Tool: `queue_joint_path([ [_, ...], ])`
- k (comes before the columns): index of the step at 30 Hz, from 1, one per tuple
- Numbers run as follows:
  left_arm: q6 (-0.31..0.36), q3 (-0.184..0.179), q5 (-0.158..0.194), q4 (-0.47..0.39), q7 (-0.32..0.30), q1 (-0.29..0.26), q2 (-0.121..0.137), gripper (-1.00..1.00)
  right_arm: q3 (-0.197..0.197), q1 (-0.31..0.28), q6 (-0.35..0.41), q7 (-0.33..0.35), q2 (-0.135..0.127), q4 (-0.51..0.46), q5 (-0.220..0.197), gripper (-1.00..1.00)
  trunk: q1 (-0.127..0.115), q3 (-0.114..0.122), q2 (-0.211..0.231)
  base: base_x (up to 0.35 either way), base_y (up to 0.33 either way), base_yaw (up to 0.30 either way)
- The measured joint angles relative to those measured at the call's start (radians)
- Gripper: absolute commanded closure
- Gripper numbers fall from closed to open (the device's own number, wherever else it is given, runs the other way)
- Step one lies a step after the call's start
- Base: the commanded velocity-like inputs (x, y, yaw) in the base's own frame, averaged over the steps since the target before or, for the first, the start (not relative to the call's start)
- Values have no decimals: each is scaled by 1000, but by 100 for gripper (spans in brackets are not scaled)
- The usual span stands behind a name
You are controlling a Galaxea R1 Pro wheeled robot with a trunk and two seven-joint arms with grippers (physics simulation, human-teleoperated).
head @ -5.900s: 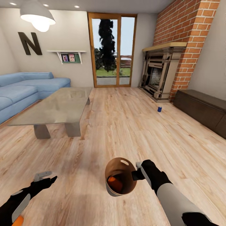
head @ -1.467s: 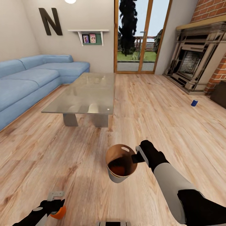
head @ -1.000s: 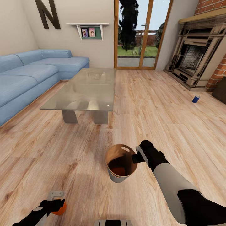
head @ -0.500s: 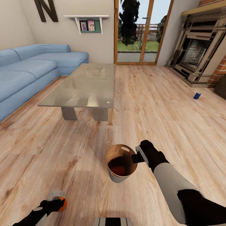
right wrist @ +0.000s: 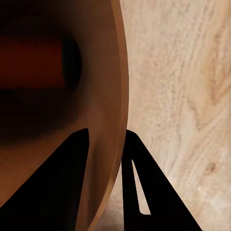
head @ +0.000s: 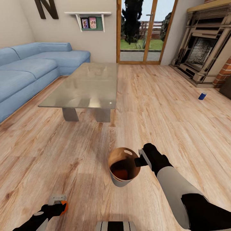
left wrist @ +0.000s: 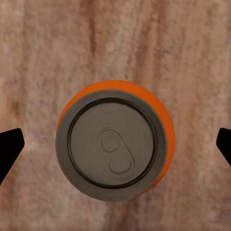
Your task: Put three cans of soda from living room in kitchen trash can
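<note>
Head view: living room, light wood floor (head: 154,106). Blue sofa (head: 29,70) along the left edge; low grey table (head: 86,86) left of centre; glass door (head: 142,30) at top centre; fireplace (head: 203,54) at upper right. A blue can (head: 202,96) stands upright on the floor at the right edge, near the fireplace hearth and well apart from both arms.

Lower centre: the bin (head: 123,166) hangs off the floor, held by the right gripper (head: 140,159) at the right side of its rim — brown inside, pale grey outside, oval slot on the far rim. An orange shape lies at the bottom of the bin; its form cannot be made out from here. Lower left corner: the left gripper (head: 57,203) sits over an orange can (head: 64,207), partly hidden behind it.

Left wrist view: orange can (left wrist: 114,145) seen top-down, silver lid with pull tab, standing upright on the wood floor. The two dark fingertips (left wrist: 9,149) show at opposite edges of the frame, spread wide, well clear of the can — fingers apart, nothing gripped.

Right wrist view: the bin wall (right wrist: 103,120) runs between the two dark fingers (right wrist: 62,187), one inside the wall and one outside, clamped on it. Dark orange blur inside the bin (right wrist: 33,62).
</note>
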Motion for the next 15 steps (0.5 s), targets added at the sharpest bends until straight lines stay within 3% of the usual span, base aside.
queue_joint_path([
  [15,0,0,0,0,0,0,0,-100,1,0,0,0,0,0,-4,100,0,0,0,19,0,0],
])
